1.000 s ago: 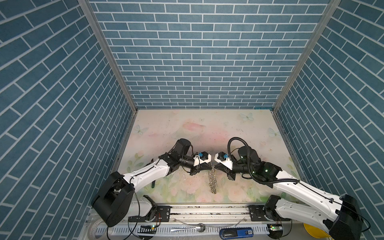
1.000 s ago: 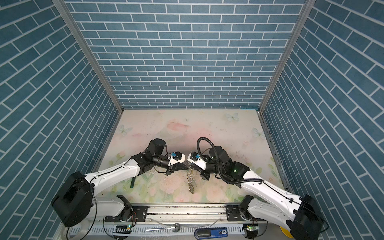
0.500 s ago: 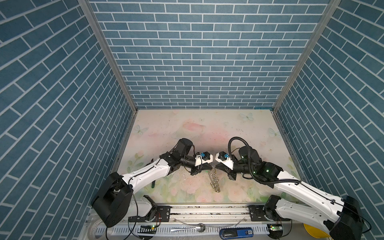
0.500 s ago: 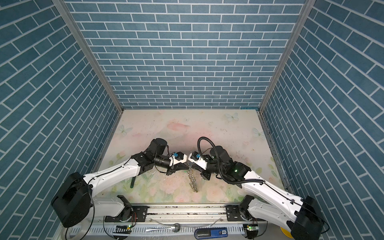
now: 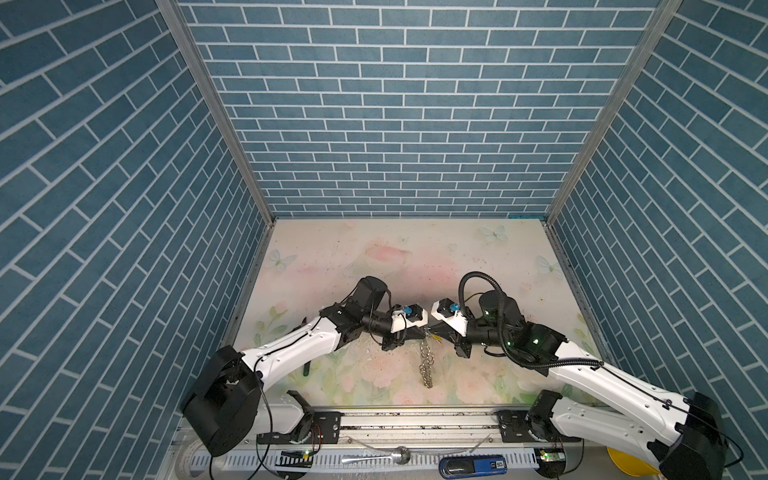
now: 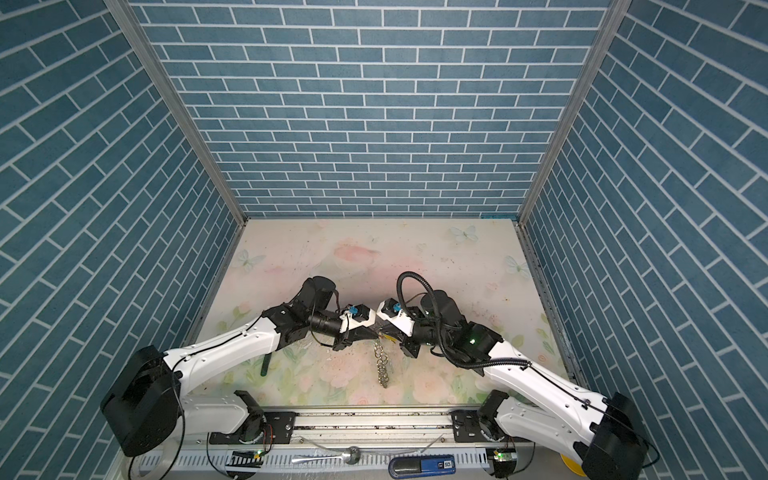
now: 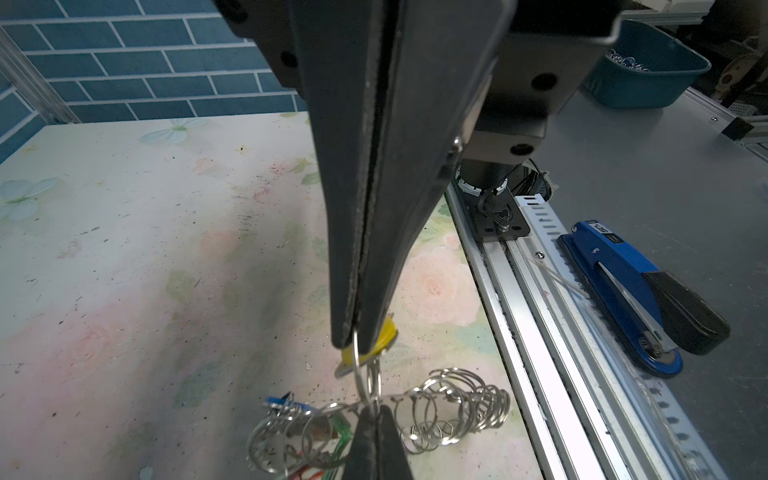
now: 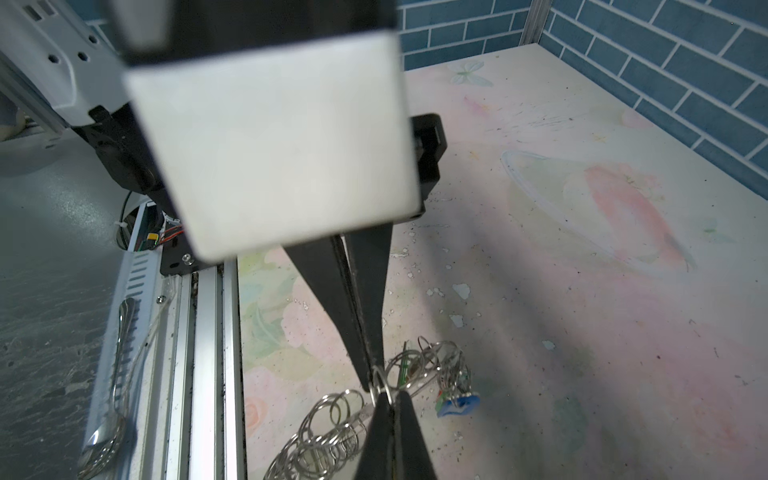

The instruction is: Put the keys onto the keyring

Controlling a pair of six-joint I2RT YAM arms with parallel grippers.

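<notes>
The keyring shows as a chain of small silver rings point(image 5: 424, 365) point(image 6: 382, 365) trailing toward the table's front edge in both top views. My two grippers meet tip to tip above its far end. In the left wrist view my left gripper point(image 7: 372, 411) is shut on a silver ring point(image 7: 365, 376), and my right gripper point(image 7: 353, 337) pinches the same ring cluster from the opposite side. A yellow-tagged key point(image 7: 385, 337) sits against those tips. Keys with blue point(image 7: 278, 401) and green point(image 7: 338, 432) tags lie among the rings. The right wrist view shows my right gripper point(image 8: 384, 399) shut.
A metal rail point(image 5: 415, 419) runs along the table's front edge. Beyond it lie a blue stapler point(image 5: 473, 465) and a spoon point(image 5: 382, 458). A blue bin of rings point(image 7: 648, 70) stands off the table. Blue brick walls close in three sides.
My right gripper has crept slightly up from the left one. The trailing chain has shifted a little. Both stay shut.
</notes>
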